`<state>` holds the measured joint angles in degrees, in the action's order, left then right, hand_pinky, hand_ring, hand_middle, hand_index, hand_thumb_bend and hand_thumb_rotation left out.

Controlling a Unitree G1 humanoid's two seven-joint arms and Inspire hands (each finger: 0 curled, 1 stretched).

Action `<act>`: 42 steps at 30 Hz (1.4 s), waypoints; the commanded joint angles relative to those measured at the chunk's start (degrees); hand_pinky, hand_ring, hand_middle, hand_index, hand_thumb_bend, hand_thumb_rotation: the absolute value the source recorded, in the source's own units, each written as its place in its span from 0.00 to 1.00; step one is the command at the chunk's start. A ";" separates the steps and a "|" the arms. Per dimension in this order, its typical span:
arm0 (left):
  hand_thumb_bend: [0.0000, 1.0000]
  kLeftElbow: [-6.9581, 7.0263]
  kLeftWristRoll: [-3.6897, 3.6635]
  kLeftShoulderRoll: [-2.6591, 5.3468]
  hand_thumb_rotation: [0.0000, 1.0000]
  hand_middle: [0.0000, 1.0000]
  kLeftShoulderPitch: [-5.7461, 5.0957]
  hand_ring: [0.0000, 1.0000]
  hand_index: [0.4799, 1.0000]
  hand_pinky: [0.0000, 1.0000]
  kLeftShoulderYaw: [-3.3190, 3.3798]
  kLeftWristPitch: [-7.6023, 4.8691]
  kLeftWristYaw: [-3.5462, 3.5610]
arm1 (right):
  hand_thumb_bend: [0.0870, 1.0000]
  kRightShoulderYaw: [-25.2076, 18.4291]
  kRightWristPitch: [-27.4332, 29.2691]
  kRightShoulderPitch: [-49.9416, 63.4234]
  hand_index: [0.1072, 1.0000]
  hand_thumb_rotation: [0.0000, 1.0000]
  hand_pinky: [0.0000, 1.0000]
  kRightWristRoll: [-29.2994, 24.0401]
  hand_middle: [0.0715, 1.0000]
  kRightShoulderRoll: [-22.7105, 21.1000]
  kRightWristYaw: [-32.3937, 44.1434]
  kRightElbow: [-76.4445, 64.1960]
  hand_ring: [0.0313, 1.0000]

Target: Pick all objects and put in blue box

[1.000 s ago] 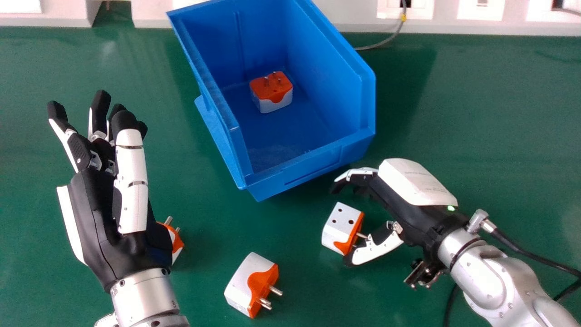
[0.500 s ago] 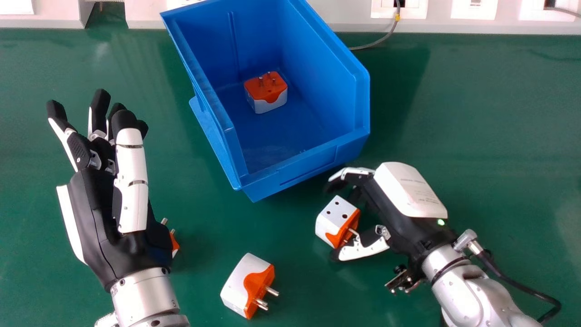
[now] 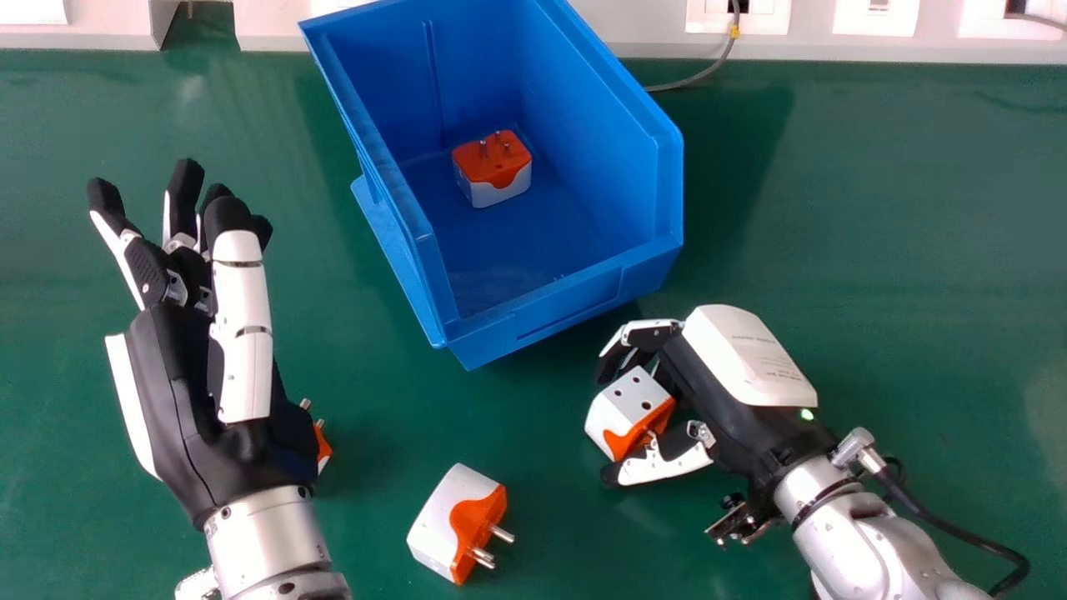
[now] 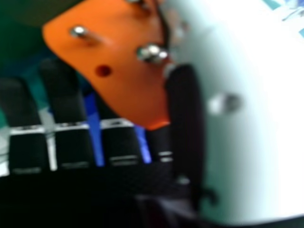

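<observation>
In the head view my right hand (image 3: 708,375) has its fingers and thumb curled round a white and orange plug adapter (image 3: 629,408), in front of the blue box (image 3: 550,304). The right hand view shows the adapter's orange pin face (image 4: 118,61) between the fingers and thumb of my right hand (image 4: 69,109). A second adapter (image 3: 457,521) lies on the table at the lower middle, pins to the right. Another adapter (image 3: 323,446) is mostly hidden behind my left hand (image 3: 208,392), which stands open at the left. Inside the box sits one adapter (image 3: 493,171), pins up.
The green table (image 3: 900,250) extends right of the box. A white ledge with sockets (image 3: 875,17) runs along the back, with a grey cable (image 3: 704,75) coming down behind the box. A black cable (image 3: 942,517) hangs along the right forearm.
My right hand has moved a little left and its fingers have curled in around the adapter, which has turned and tilted slightly. The left hand has stayed nearly still.
</observation>
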<state>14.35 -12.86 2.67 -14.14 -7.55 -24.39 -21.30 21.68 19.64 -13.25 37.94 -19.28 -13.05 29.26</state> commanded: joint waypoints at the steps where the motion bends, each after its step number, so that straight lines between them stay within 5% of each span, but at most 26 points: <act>1: 0.42 0.72 1.07 5.66 0.50 0.94 0.54 0.93 0.84 0.88 -0.18 -0.69 -0.10 | 0.44 -0.72 1.06 -0.52 0.50 0.00 0.33 -0.33 0.42 -0.15 -1.48 -1.06 0.37; 8: 0.42 0.34 0.26 5.43 0.50 0.94 0.66 0.94 0.85 0.90 -0.06 -1.31 0.67 | 0.45 -2.63 0.40 0.54 0.47 0.00 0.32 -0.48 0.45 -0.79 -2.00 -7.05 0.38; 15: 0.42 0.41 1.22 5.58 0.50 0.94 0.73 0.93 0.85 0.90 -0.23 -0.92 0.11 | 0.45 -7.79 3.76 2.56 0.47 0.00 0.31 -1.23 0.46 -4.05 -2.29 -20.90 0.38; 19: 0.41 -0.05 2.37 5.68 0.50 0.94 1.09 0.94 0.85 0.90 0.00 -0.71 -0.58 | 0.44 -11.94 6.69 1.17 0.48 0.00 0.31 0.14 0.46 -5.76 -4.36 -29.74 0.38; 26: 0.43 -0.33 1.33 5.88 0.51 0.94 1.46 0.93 0.85 0.88 0.11 -0.62 -0.26 | 0.44 -14.85 1.77 -10.53 0.48 0.00 0.29 2.25 0.45 -5.05 3.38 -43.19 0.37; 29: 0.43 -0.63 1.94 5.75 0.52 0.94 1.56 0.93 0.85 0.89 0.24 -0.89 -0.34 | 0.44 -12.96 2.13 -17.43 0.47 0.00 0.29 2.68 0.46 -3.74 4.76 -40.06 0.37; 34: 0.43 -0.91 1.77 5.92 0.53 0.94 1.74 0.94 0.86 0.89 0.25 -1.17 -0.25 | 0.44 -8.73 2.96 -29.48 0.49 0.00 0.29 3.45 0.46 -1.35 6.91 -28.19 0.38; 40: 0.43 -1.25 1.55 6.22 0.52 0.94 2.03 0.93 0.85 0.88 0.55 -1.49 -0.43 | 0.45 -2.57 7.08 -44.15 0.46 0.00 0.31 4.51 0.47 3.89 3.38 0.15 0.40; 42: 0.43 -1.46 1.99 6.51 0.51 0.94 2.22 0.93 0.85 0.88 0.70 -1.58 -0.87 | 0.45 -0.43 6.86 -48.94 0.44 0.00 0.32 5.37 0.47 6.35 2.24 11.41 0.40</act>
<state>12.50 -11.36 2.89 -12.22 -6.87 -24.60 -21.70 20.45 26.17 -56.77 43.04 -14.56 -9.10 35.71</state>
